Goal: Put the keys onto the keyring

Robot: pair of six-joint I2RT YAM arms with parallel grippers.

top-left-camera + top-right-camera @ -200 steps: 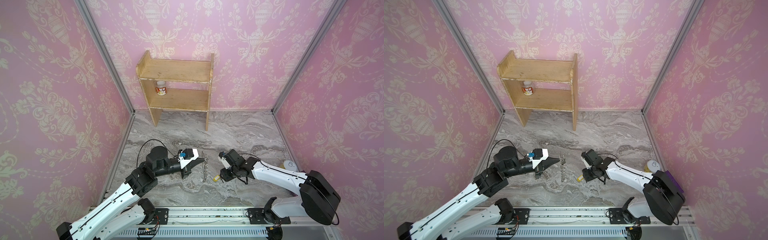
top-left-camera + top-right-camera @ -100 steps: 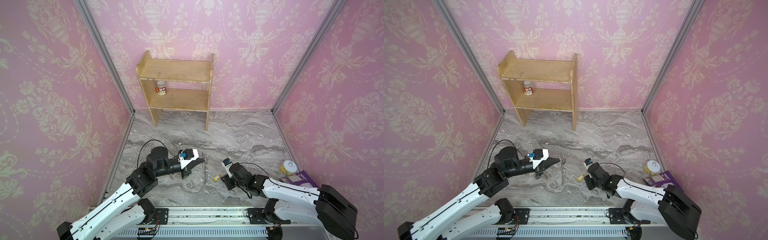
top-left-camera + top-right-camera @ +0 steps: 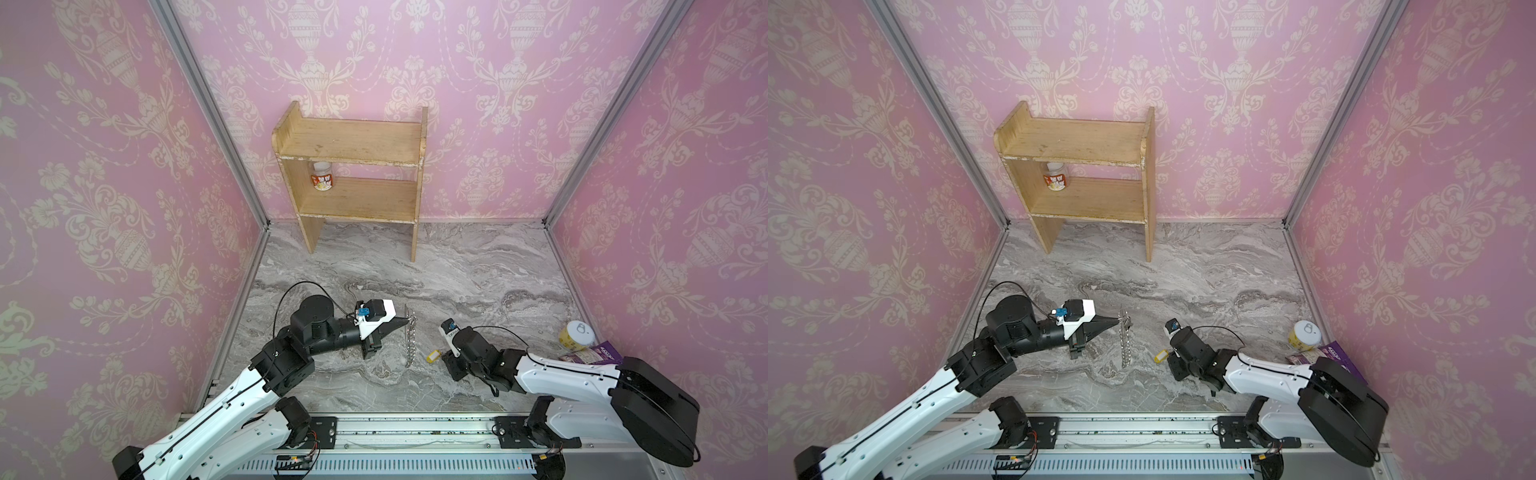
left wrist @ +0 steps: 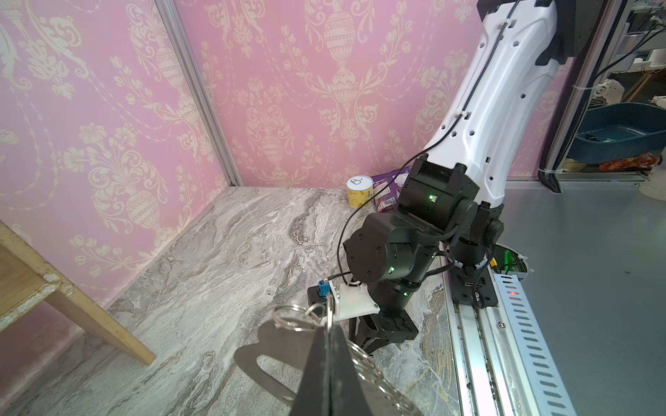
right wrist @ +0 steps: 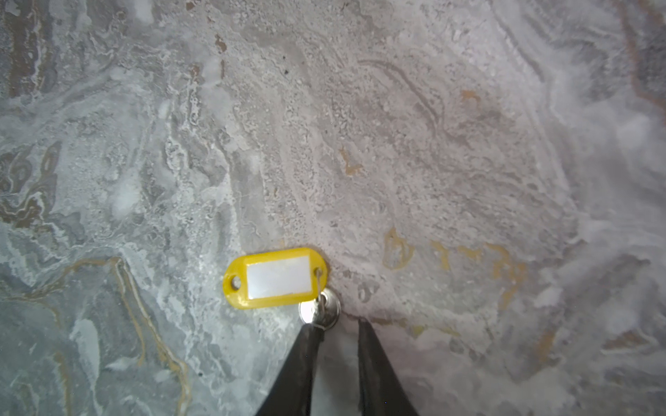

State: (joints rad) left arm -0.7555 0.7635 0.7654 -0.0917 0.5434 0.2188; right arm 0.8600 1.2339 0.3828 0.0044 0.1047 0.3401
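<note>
Right end effector [image 5: 338, 324] lowered, slightly spread, by oblong yellow key [image 5: 275, 277]; left end effector [image 4: 328, 324] pinches flat keyring [image 4: 274, 335].

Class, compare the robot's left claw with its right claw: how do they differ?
The left claw is shut on the keyring; the right claw is open, empty. The left claw reaches sideways; the right claw points down at the yellow key tag. Both have dark tapered fingers.

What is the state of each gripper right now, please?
Left gripper: closed, holding the keyring.
Right gripper: open, holding nothing, tips beside the yellow key tag.
</note>
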